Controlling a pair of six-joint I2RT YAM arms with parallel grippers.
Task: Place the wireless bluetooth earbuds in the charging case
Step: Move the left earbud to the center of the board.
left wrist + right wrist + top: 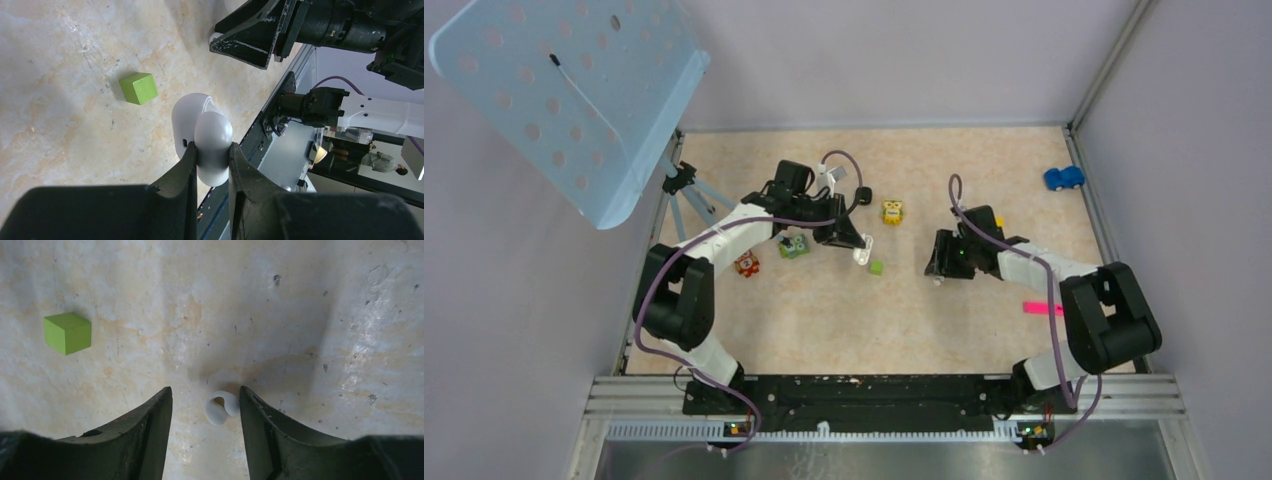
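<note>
Top external view shows both arms reaching over the speckled beige bench point(824, 320), the left one toward its middle and the right one a little to the right of the middle. The left tool point(213, 148) is nearly closed, its two dark fingers pinched on a rounded white part of the charging case point(187, 115). The case's other white half stands out beyond the fingertips, and the case is held clear of the bench. From above, the case sits left of the bench's centre, near the green cube point(876, 268) but apart from it. The right tool point(205, 390) points down with its fingers spread, holding nothing. They stand on either side of one earbud point(222, 407), a small white comma-shaped piece lying on the bench. It lies just beside the finger at the right of the right wrist view and apart from the other finger. In that view the cube lies well off to the left of the tool. A yellow toy point(892, 211) lies toward the far edge between the two arms. A blue toy car point(1064, 178) sits near the far right corner, and a pink strip point(1042, 308) lies by the right edge.
</note>
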